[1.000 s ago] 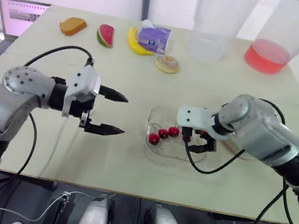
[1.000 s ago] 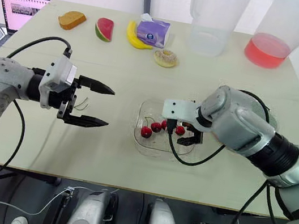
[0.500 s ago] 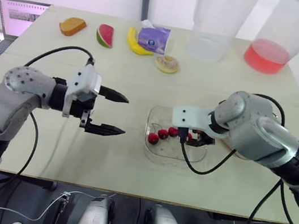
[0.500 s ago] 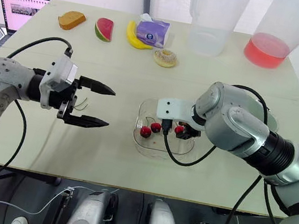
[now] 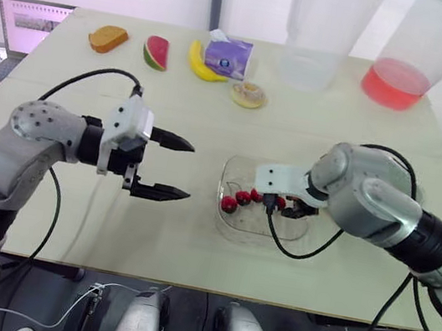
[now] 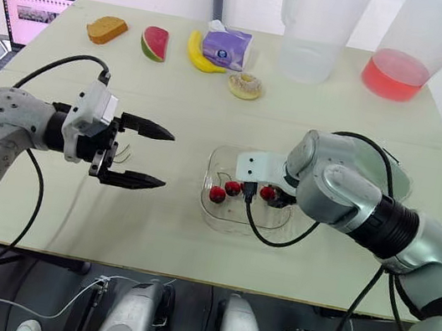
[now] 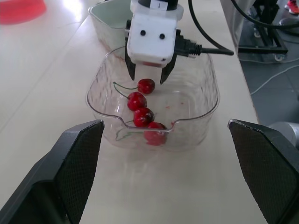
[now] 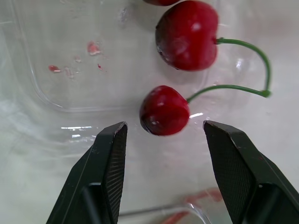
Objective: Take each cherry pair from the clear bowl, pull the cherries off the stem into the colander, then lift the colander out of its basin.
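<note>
Glossy cherries [image 7: 143, 116] in rippled clear bowl [image 7: 189, 136], open right hand [image 7: 147, 79] inside; left hand [image 5: 190, 172] open.

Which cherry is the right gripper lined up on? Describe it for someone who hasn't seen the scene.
On the table, find the clear bowl near the front edge, with cherries strung in a row. It is the end cherry, sitting between the open fingers of the right gripper, unlike the others.

Bright, even light, soft shadows, glints on the clear bowl [image 7: 196, 116]
</note>
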You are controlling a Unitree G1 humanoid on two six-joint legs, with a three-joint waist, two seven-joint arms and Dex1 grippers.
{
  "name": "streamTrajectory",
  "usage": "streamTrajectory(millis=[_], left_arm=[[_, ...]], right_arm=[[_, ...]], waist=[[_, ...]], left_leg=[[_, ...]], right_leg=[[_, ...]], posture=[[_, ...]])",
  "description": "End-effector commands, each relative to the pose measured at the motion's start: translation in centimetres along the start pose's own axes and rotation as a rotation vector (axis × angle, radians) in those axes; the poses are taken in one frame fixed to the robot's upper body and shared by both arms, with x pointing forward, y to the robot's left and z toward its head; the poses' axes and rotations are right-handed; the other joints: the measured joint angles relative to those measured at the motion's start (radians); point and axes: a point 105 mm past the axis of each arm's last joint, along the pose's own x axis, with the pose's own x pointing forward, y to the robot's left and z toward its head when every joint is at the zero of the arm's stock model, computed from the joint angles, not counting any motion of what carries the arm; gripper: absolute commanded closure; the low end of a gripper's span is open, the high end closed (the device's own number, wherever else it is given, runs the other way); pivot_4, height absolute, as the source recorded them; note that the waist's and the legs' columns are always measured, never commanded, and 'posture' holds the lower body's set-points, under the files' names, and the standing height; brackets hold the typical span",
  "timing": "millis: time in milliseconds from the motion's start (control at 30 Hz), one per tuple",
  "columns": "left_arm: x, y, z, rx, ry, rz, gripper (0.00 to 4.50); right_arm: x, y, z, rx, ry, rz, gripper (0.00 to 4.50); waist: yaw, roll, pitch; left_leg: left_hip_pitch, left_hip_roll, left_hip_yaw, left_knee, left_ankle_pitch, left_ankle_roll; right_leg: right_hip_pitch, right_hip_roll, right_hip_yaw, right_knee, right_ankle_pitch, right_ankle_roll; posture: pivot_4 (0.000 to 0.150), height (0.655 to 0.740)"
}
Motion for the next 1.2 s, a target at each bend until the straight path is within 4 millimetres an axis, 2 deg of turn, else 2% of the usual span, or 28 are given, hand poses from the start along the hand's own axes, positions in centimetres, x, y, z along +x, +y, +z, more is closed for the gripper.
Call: streamTrajectory(millis=[33, 233, 333, 400, 467, 700, 933, 1100, 1200], left_arm=[[-0.4, -0.1, 1.0, 0.040, -0.011, 0.013, 0.00], [-0.5, 0.0, 1.0, 0.038, -0.009, 0.020, 0.00], [-0.5, 0.0, 1.0, 0.038, -0.006, 0.021, 0.00], [-0.5, 0.1, 1.0, 0.037, -0.007, 0.020, 0.00], [-0.5, 0.1, 1.0, 0.037, -0.006, 0.019, 0.00], [-0.4, 0.4, 1.0, 0.041, -0.004, 0.020, 0.00], [0.0, 1.0, 1.7, 0.048, -0.031, 0.024, 0.00], [0.8, 1.8, 3.0, 0.020, -0.097, 0.028, 0.00], [1.5, 2.4, 3.6, -0.008, -0.137, 0.030, 0.00]], right_arm=[[0.0, -0.3, 0.2, -0.023, 0.003, -0.025, 1.76], [0.6, -0.3, 0.2, -0.026, 0.008, -0.015, 1.76], [0.7, -0.3, 0.1, -0.028, 0.011, -0.014, 2.63], [0.6, -0.4, 0.3, -0.028, 0.002, -0.021, 3.53], [0.3, -0.7, 0.5, -0.030, -0.005, -0.033, 4.00], [-1.9, -1.2, 1.6, -0.033, -0.055, -0.083, 4.06], [-5.3, -0.1, 2.1, 0.007, -0.165, -0.121, 4.06], [-7.4, -1.1, 2.2, -0.034, -0.272, -0.359, 4.06], [-7.9, -0.6, 2.2, -0.170, -0.315, -0.442, 4.06]], waist=[[0.000, 0.000, 0.000], [0.000, 0.000, 0.000], [0.000, 0.000, 0.000], [0.000, 0.000, 0.000], [0.000, 0.000, 0.000], [0.000, 0.000, 0.000], [0.003, 0.000, 0.000], [0.002, 0.000, 0.000], [0.003, 0.000, 0.000]], left_leg=[[0.000, 0.000, 0.000, 0.000, 0.000, 0.000], [0.000, 0.000, 0.000, 0.000, 0.000, 0.000], [0.000, 0.000, 0.000, 0.000, 0.000, 0.000], [0.000, 0.000, 0.000, 0.000, 0.000, 0.000], [0.000, 0.000, 0.000, 0.000, 0.000, 0.000], [0.000, 0.000, 0.000, 0.000, 0.000, 0.000], [0.000, 0.000, 0.000, 0.000, 0.000, 0.000], [0.000, 0.000, -0.001, 0.000, 0.000, 0.000], [0.000, -0.001, -0.001, 0.001, 0.000, 0.000]], right_leg=[[0.000, 0.000, 0.000, 0.000, 0.000, 0.000], [0.000, 0.000, 0.000, 0.000, 0.000, 0.000], [0.000, 0.000, 0.000, 0.000, 0.000, 0.000], [0.000, 0.000, 0.000, 0.000, 0.000, 0.000], [0.000, 0.000, 0.000, 0.000, 0.000, 0.000], [0.000, 0.000, 0.000, 0.001, 0.000, 0.000], [0.000, 0.000, 0.000, 0.001, 0.000, 0.000], [0.001, 0.000, -0.001, 0.001, 0.000, 0.000], [0.001, 0.001, 0.000, 0.001, 0.000, 0.000]], posture=[[0.150, 0.7400], [0.150, 0.7400], [0.150, 0.7400], [0.150, 0.7400], [0.150, 0.7400], [0.150, 0.7400], [0.150, 0.7400], [0.150, 0.7400], [0.150, 0.7400]])
